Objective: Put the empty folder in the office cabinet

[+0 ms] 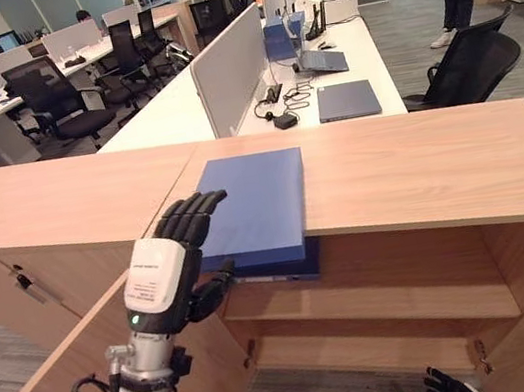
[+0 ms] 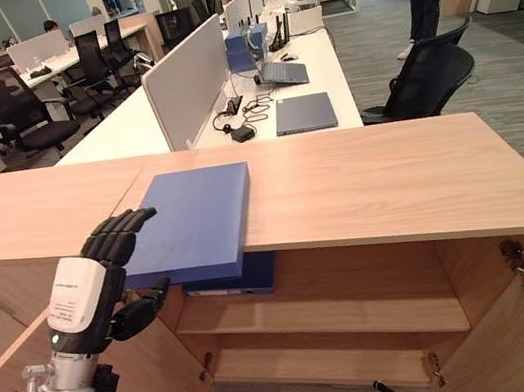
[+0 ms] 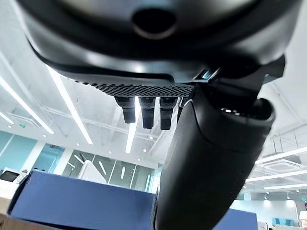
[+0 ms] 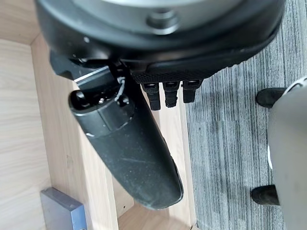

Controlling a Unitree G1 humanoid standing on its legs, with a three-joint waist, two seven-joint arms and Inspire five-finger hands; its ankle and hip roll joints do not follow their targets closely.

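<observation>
A plain mid-blue folder [image 1: 255,202] lies just past the fingers of the left hand [image 1: 174,262], which is black with a white cover on its back. Under the hand and folder, the cabinet [image 1: 419,163] is pale wood with a fine straight grain on its top, doors and shelves. A darker blue folder [image 1: 280,266] sits just below the first one, near the thumb. The right hand [image 4: 144,139] is glossy black against grey carpet [image 4: 225,143] with thin darker streaks. Far beyond the left hand stand a white desk [image 1: 359,57] with a slate-blue laptop [image 1: 347,100] and black chairs [image 1: 468,68].
</observation>
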